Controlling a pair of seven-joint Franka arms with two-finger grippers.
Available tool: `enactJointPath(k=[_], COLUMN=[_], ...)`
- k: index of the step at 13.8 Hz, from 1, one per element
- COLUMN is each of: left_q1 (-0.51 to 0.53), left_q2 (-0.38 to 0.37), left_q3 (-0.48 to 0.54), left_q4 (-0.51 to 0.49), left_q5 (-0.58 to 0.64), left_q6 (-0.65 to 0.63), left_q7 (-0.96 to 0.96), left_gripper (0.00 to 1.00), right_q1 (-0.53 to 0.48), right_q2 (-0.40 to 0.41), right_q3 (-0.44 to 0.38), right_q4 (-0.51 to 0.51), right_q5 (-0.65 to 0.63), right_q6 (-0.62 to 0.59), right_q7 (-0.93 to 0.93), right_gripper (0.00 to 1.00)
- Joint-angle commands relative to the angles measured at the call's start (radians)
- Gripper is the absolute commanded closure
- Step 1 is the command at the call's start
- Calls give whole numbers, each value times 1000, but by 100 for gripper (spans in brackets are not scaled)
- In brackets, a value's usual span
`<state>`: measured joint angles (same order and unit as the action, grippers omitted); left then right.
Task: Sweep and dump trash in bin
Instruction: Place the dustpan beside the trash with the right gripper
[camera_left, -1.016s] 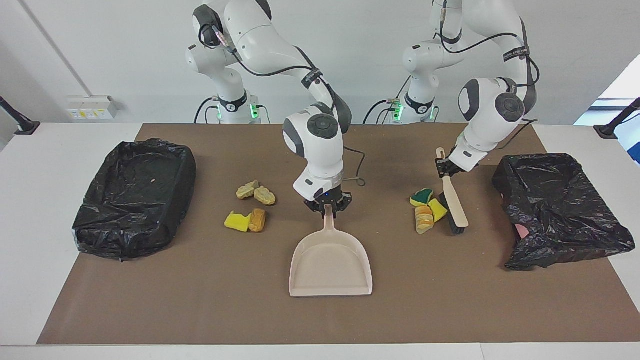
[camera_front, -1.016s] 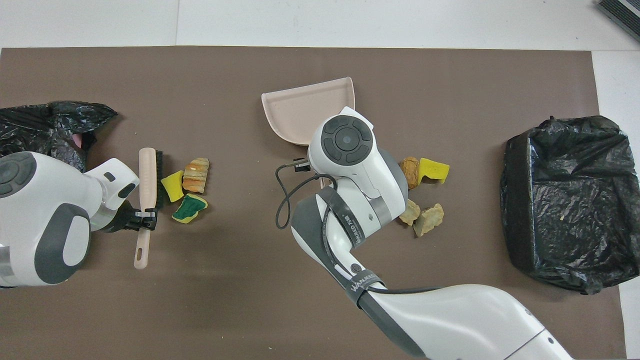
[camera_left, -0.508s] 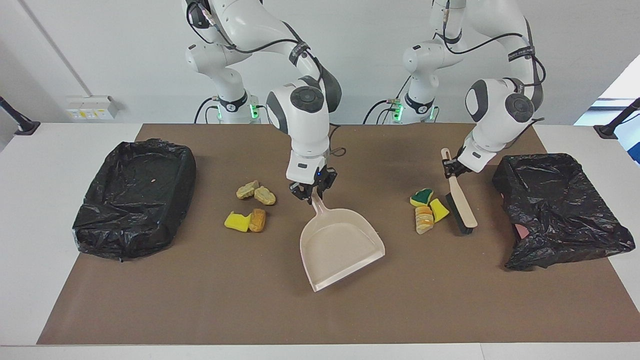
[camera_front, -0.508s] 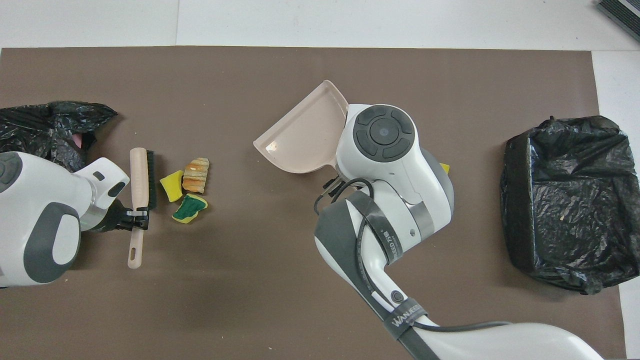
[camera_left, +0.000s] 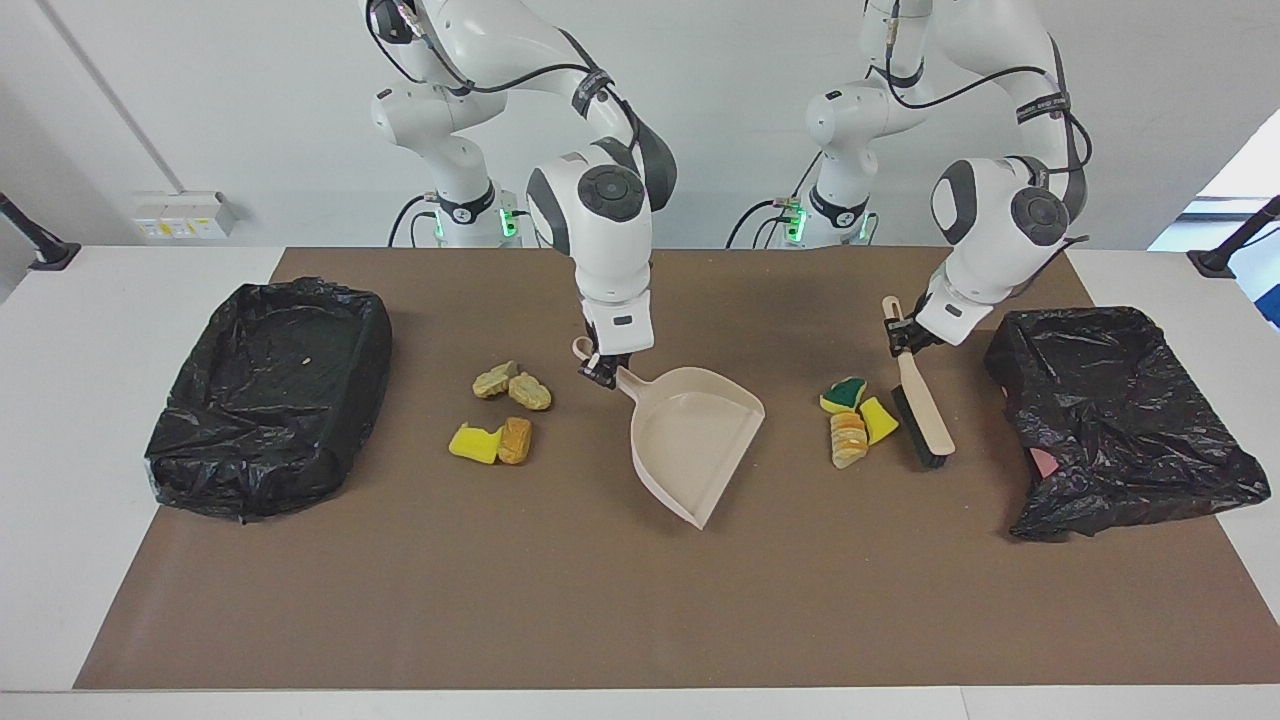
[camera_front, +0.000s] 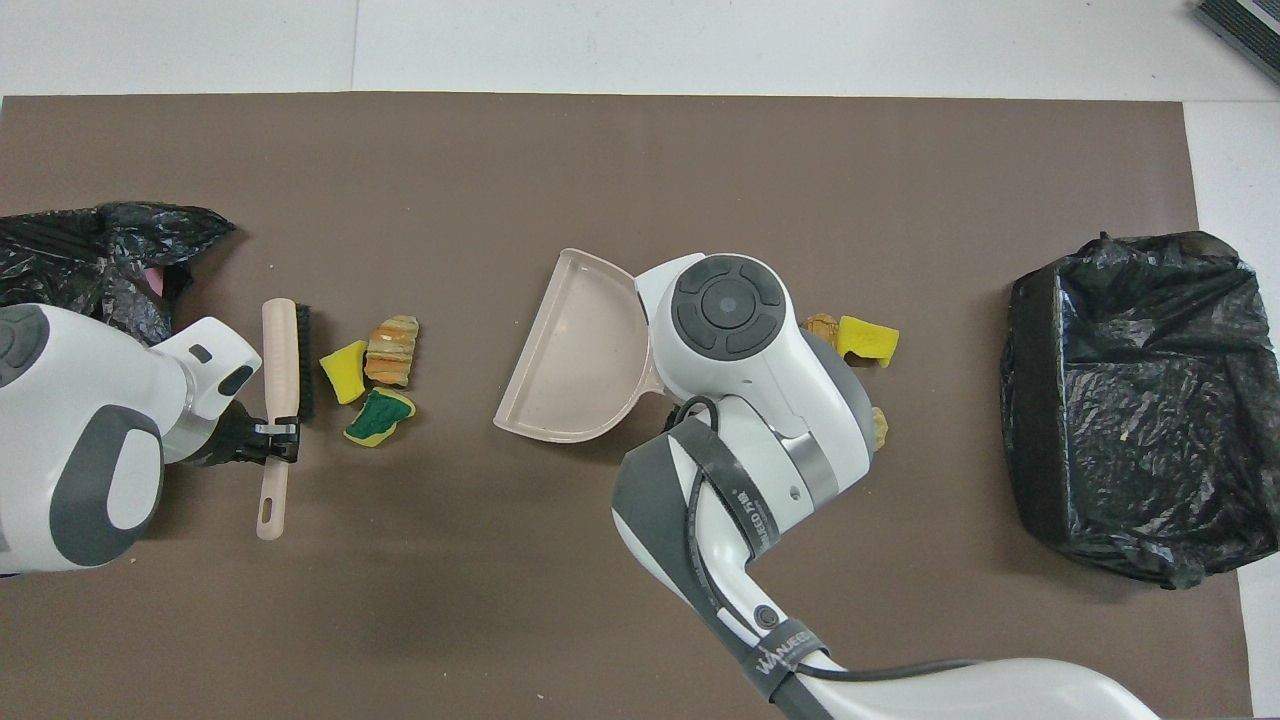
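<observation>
Since a second ago the dustpan (camera_left: 695, 445) has swung round in the right gripper (camera_left: 603, 372), its open mouth turning from facing away from the robots to angling toward the left arm's end of the worktop (camera_left: 80, 350), while the brush (camera_left: 918, 405) has drawn slightly back from its pile.

By my reading the task is barely begun. Neither black-lined bin holds any visible chunk: the bin at the right arm's end (camera_left: 265, 395) looks empty but for a tiny speck, and the crumpled bin at the left arm's end (camera_left: 1120, 415) shows only a pink patch low on its bag. The dustpan's tray is bare. All the trash lies on the brown mat (camera_left: 640, 620) in two clusters: four pieces (camera_left: 505, 410) between the dustpan handle and the right arm's bin, and three pieces (camera_left: 853, 415) just beside the brush bristles. Sweeping, lifting and dumping all remain.

The right gripper is clamped on the dustpan's handle; the left gripper (camera_left: 897, 333) is closed on the brush handle, bristles down near the mat.

The facing view shows all four chunks of the first cluster and both grips. In the overhead view the right arm (camera_front: 740, 370) covers most of that cluster, leaving only the yellow piece (camera_front: 868, 340) and slivers of others, but it shows the dustpan's (camera_front: 575, 365) heading and the brush's (camera_front: 280, 390) gap to the sponge bits (camera_front: 375, 375) plainly.
</observation>
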<state>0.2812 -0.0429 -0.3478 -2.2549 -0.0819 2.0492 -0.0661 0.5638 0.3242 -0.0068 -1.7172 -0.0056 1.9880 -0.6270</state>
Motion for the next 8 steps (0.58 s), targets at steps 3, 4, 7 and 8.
enactJointPath(k=[3,4,7,8], left_q1=[-7,-10,-19,-43], left_q2=[-17,-15,-17,-18], left_q3=[0,0,-2,-2], left_q4=[-12,-12,-12,-12], left_q5=[-7,-7,-7,-7], left_q6=[-12,-11,-12,-12], left_q7=[15,15,8,6], left_gripper=[100,100,100,100], right_q1=[11,11,31,41], right_q2=[-10,-7,-7,-8], right_q3=[8,8,8,7], right_q4=[-36,-41,-85,-96], right_q5=[-4,5,9,10], right_q6=[43,57,96,109], right_q7=[-222,-259,-255,-249], right_gripper=[100,100,100,100])
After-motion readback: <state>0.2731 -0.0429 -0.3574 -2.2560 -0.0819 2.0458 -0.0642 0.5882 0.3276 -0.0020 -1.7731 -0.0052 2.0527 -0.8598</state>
